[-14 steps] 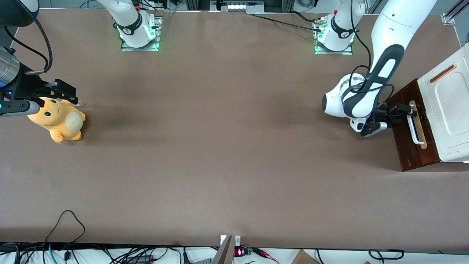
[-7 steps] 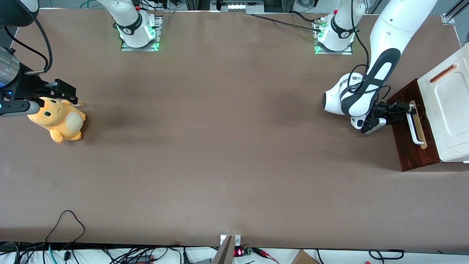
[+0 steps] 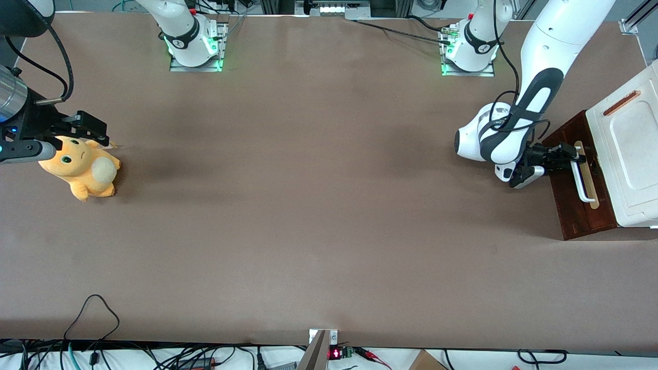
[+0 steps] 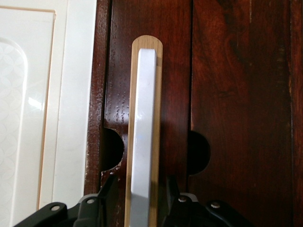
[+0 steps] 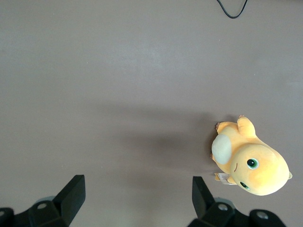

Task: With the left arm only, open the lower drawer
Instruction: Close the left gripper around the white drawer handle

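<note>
Well, from the front camera I see the glossy white left arm with black-grey joint bands (image 3: 534, 97) bent down toward the working arm's end of the table, its small black two-finger gripper (image 3: 569, 153) set against the dark reddish-brown wooden lower drawer front (image 3: 576, 192). That drawer front sits under the white cabinet top with the orange-brown slot (image 3: 629, 154). The white bar handle (image 3: 582, 180) lies along its tan wooden strip (image 3: 591, 192), and the gripper meets the handle at the end farther from the front camera.

The front view does not let me judge the finger spacing; my wrist camera does. There the white bar handle (image 4: 143, 137) runs between the two black fingers (image 4: 105, 196), one on each side of the bar (the tan strip (image 4: 160, 94) shows just past its edges). The fingers stand narrowly apart, close around the bar; I cannot tell whether the pads actually press on it. Two half-round notches show in the dark wood (image 4: 236, 94) on either side of the strip.

An orange plush toy (image 3: 82, 172) lies toward the parked arm's end of the brown table (image 3: 308, 205).
</note>
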Tool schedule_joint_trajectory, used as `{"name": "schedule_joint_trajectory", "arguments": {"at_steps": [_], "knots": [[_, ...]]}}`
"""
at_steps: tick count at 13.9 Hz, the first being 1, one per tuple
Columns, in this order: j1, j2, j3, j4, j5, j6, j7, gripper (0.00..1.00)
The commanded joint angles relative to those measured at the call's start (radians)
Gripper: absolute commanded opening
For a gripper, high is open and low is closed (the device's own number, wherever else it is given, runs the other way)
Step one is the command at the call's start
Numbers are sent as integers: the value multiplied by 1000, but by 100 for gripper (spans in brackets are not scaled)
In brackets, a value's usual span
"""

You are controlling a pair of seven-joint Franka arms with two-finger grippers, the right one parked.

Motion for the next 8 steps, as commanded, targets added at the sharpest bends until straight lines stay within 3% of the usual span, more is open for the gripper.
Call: {"name": "schedule_joint_trajectory", "arguments": {"at_steps": [1,4,5,8], "knots": [[5,8,3,-1,32,-10,-15,46],[5,11,9,2,78,-8,-7,38],[5,14,13,3,85,-7,-7,26],[5,19,16,5,92,-5,-7,24]]}}
